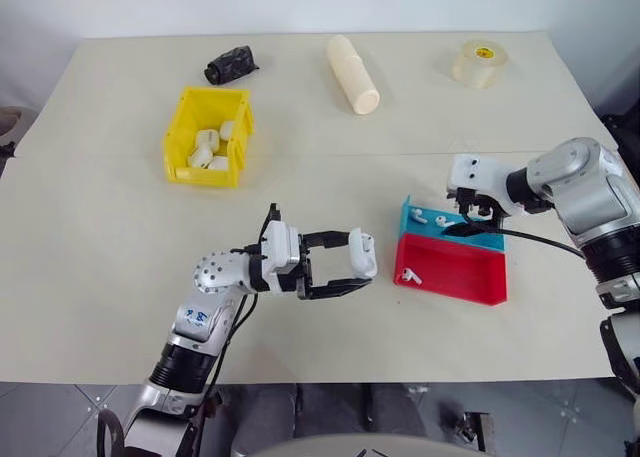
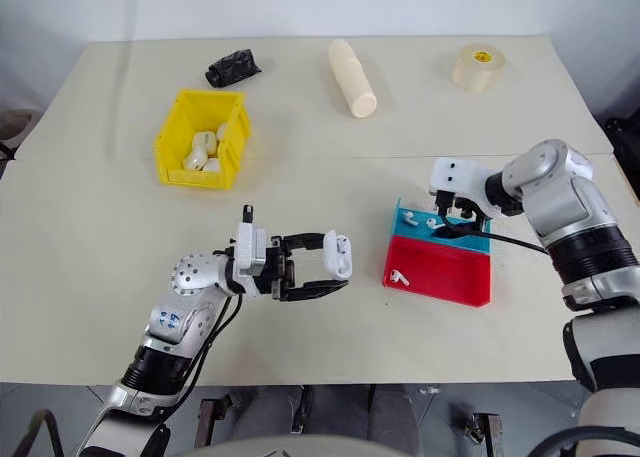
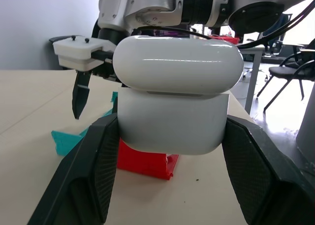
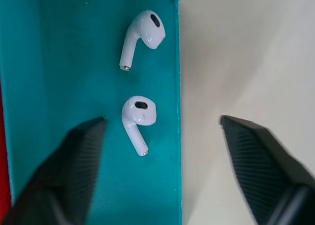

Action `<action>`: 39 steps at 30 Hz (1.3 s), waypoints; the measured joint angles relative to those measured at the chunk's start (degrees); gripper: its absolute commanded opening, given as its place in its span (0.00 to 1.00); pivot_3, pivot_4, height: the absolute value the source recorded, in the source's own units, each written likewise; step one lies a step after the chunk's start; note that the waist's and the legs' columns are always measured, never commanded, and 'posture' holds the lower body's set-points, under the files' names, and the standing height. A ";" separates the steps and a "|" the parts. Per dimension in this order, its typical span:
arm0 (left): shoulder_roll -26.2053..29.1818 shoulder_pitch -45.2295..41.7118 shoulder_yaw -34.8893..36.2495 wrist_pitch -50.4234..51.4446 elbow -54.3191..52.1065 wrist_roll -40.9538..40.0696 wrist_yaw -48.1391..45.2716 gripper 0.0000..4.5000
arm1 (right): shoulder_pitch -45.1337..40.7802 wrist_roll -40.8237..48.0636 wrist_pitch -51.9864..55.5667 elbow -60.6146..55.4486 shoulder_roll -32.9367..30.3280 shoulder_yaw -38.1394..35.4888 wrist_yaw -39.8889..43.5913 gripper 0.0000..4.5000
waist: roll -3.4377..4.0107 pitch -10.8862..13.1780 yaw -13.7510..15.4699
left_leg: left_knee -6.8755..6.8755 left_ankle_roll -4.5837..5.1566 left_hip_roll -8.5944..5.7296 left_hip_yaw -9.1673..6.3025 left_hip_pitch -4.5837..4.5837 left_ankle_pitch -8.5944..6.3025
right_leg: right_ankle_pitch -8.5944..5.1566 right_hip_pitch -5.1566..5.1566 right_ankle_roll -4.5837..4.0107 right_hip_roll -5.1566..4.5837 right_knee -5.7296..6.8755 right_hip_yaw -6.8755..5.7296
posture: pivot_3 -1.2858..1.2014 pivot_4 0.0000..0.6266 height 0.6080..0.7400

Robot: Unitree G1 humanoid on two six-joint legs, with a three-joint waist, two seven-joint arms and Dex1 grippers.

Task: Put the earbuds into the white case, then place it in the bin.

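The left gripper point(image 1: 352, 267) is clamped on the white case point(image 1: 362, 254), holding it above the table point(image 1: 100, 277) just below the centre of the head view; in the left wrist view the case point(image 3: 174, 94) sits between the two black fingers point(image 3: 91, 171), its lid standing a little off the body.

At about 3 o'clock from the case lie the blue tray point(image 1: 412, 217) and, touching its near edge, the red tray point(image 1: 470, 277). The right gripper point(image 1: 470, 217) hangs over the blue tray with its fingers pointing down, spread wide and holding nothing. The right wrist view shows one finger point(image 4: 59, 171) above the tray floor and the other above the bare table beyond the tray's wall. Two earbuds lie on the blue floor, apart from each other: one point(image 4: 139, 115) between the fingers, nearer the first, the second point(image 4: 142, 35) just past it. A third earbud point(image 1: 411, 274) rests in the red tray near its left end.

The bin point(image 1: 180, 127) stands at 10 o'clock from the case, well apart, with several whitish objects point(image 1: 208, 149) inside. Along the far edge of the table sit a crumpled black thing point(image 1: 231, 65) at 11 o'clock, a cream cylinder point(image 1: 353, 74) at 12 and a roll of clear tape point(image 1: 479, 63) at 1.
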 measured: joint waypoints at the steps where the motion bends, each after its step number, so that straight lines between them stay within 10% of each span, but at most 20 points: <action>1: 0.03 -0.07 -0.01 0.00 0.00 0.00 -0.07 0.61 | -0.14 -0.32 -0.29 0.23 0.24 0.00 0.14 0.56 | 0.00 0.00 -0.01 | 0.02 0.00 0.00 0.00 0.00 0.00 | 0.00 0.00 0.00 0.00 0.01 0.00 | 0.52 0.24 1.00; 4: 0.11 -0.09 -0.05 0.00 0.00 0.00 -0.40 0.61 | -0.45 -0.61 -1.29 1.26 1.03 -0.02 0.98 0.34 | 0.00 0.00 -0.02 | 0.05 -0.01 0.00 0.00 0.00 0.00 | 0.00 0.00 0.00 0.00 0.03 0.00 | 0.52 0.24 1.00; 18: 0.19 -0.12 -0.04 0.01 -0.03 -0.01 -0.99 0.61 | -1.89 -2.89 -4.12 4.08 2.95 -0.42 2.55 0.34 | 0.00 0.00 -0.16 | 0.11 -0.03 0.02 -0.01 0.02 -0.01 | 0.00 0.03 0.00 0.03 0.06 0.00 | 0.52 0.24 1.00; 22: 0.21 -0.12 -0.04 0.09 -0.09 -0.02 -0.99 0.61 | -1.94 -2.89 -5.07 4.29 3.68 -0.62 2.92 0.14 | 0.00 0.00 -0.38 | 0.11 -0.03 0.03 -0.01 0.03 -0.01 | 0.00 0.03 0.00 0.04 0.07 0.00 | 0.52 0.24 1.00; 29: 0.27 -0.18 -0.02 0.30 -0.09 -0.02 -0.95 0.61 | 0.08 -2.24 -5.08 3.27 3.81 -3.75 1.45 0.14 | 0.00 0.00 -0.49 | 0.12 -0.03 0.02 -0.01 0.03 -0.01 | 0.00 0.03 0.00 0.02 0.07 0.01 | 0.52 0.24 1.00; 39: -0.17 -2.46 1.42 0.22 1.60 -0.04 0.34 0.61 | 16.32 23.36 10.26 -24.89 3.67 -25.74 2.52 0.14 | 0.02 0.01 0.28 | 0.15 -0.04 0.03 -0.09 0.00 -0.01 | 0.00 0.08 0.00 0.01 0.05 -0.04 | 0.52 0.24 1.00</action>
